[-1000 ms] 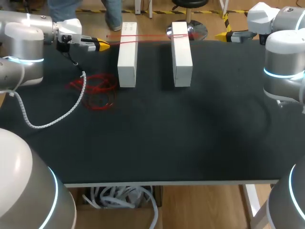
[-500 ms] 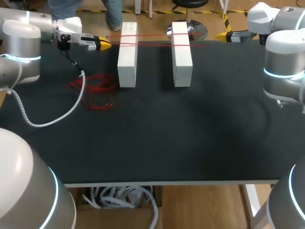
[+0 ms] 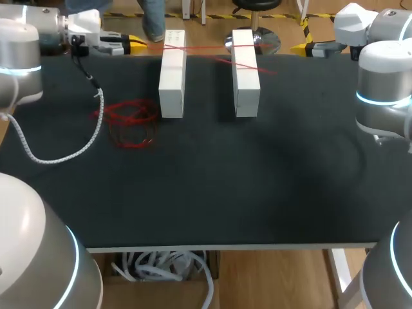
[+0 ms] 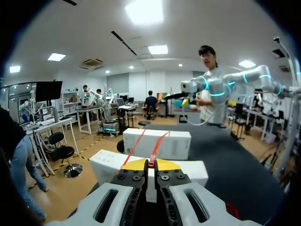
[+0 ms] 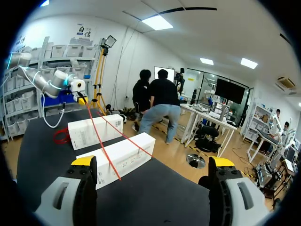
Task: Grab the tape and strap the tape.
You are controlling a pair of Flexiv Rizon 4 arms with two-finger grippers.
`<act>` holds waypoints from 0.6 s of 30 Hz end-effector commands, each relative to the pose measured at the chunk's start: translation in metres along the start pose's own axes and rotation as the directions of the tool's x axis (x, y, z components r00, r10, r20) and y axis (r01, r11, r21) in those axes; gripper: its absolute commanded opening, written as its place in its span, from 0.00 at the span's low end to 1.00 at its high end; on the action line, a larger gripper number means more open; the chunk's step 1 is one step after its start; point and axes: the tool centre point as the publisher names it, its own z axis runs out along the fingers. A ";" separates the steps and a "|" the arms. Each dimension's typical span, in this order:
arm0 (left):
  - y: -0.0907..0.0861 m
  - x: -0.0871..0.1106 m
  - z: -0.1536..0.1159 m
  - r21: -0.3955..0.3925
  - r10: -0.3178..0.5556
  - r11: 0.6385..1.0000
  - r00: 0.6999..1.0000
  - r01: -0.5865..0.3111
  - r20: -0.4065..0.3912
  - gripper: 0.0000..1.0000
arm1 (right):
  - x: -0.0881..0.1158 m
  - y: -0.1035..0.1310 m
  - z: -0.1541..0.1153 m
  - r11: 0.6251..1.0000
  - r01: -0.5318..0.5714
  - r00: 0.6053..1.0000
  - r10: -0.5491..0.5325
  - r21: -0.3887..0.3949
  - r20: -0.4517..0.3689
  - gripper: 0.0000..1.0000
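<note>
Two white boxes (image 3: pixel 172 74) (image 3: pixel 245 71) lie side by side at the back of the black table (image 3: pixel 257 180). A thin red tape (image 3: pixel 219 56) runs from my left gripper (image 3: pixel 134 45) across both box tops and ends past the right box. My left gripper sits at the far left edge, shut on the tape (image 4: pixel 151 164), with the boxes (image 4: pixel 157 143) ahead of it. More tape lies in a loose red pile (image 3: pixel 129 119) left of the boxes. My right gripper (image 3: pixel 301 47) hangs open at the far right edge, empty (image 5: pixel 153 164), with the boxes (image 5: pixel 117 157) and tape (image 5: pixel 101 141) ahead.
A white coiled cable (image 3: pixel 64 154) from my left arm droops across the table's left side, beside the red pile. The table's front edge (image 3: pixel 225 245) runs below a wide bare stretch of black surface.
My left gripper has risen with the tape in it. The tape over the boxes now slants instead of running straight. The right arm has kept still.
</note>
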 end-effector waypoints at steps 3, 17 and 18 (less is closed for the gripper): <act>-0.018 0.012 -0.006 0.070 -0.045 0.997 0.999 0.043 0.025 0.00 | -0.001 0.000 0.000 1.000 0.000 1.000 0.000 0.002 -0.001 1.00; -0.057 0.020 -0.005 0.279 -0.131 0.953 0.991 0.121 0.016 0.00 | -0.001 0.000 0.000 1.000 0.000 1.000 0.000 0.002 -0.001 1.00; -0.061 0.021 -0.006 0.288 -0.136 0.949 0.991 0.125 0.018 0.00 | -0.001 0.000 0.000 1.000 0.000 1.000 0.000 0.002 -0.001 1.00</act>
